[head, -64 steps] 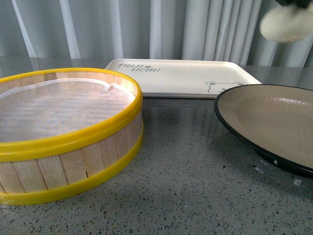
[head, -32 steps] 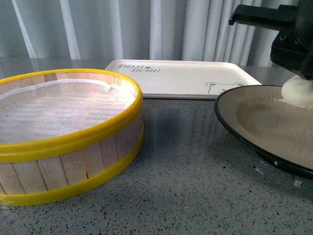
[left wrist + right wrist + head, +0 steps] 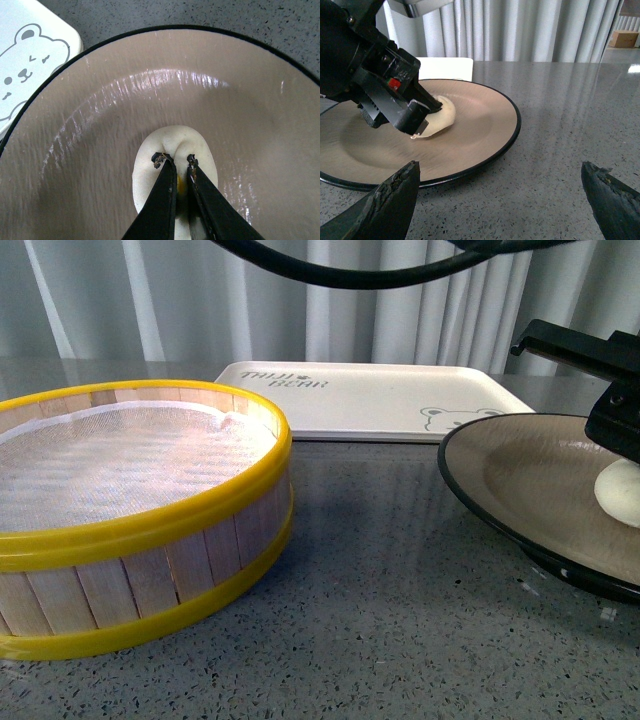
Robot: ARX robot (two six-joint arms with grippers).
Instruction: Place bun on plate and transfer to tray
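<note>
The cream-white bun [image 3: 175,172] rests on the beige inside of the black-rimmed plate [image 3: 100,100], and my left gripper [image 3: 176,161] is shut on it, pinching its top. In the front view the bun [image 3: 620,494] shows at the right edge on the plate [image 3: 520,475], under the black left gripper body. The right wrist view shows the bun [image 3: 442,115] held low on the plate [image 3: 485,125] by the left gripper. My right gripper [image 3: 500,200] stands open beside the plate's rim, over bare table. The cream tray [image 3: 370,398] with the bear face lies behind the plate.
A yellow-rimmed wooden steamer basket [image 3: 130,510] with white mesh inside fills the left of the front view. A corner of the tray [image 3: 30,55] lies close to the plate's rim. Grey speckled tabletop [image 3: 400,620] stretches between basket and plate. A black cable [image 3: 350,275] hangs overhead.
My left gripper has come down with the bun from high at the top right onto the plate, then a little lower and further right. Basket, tray and plate have not moved.
</note>
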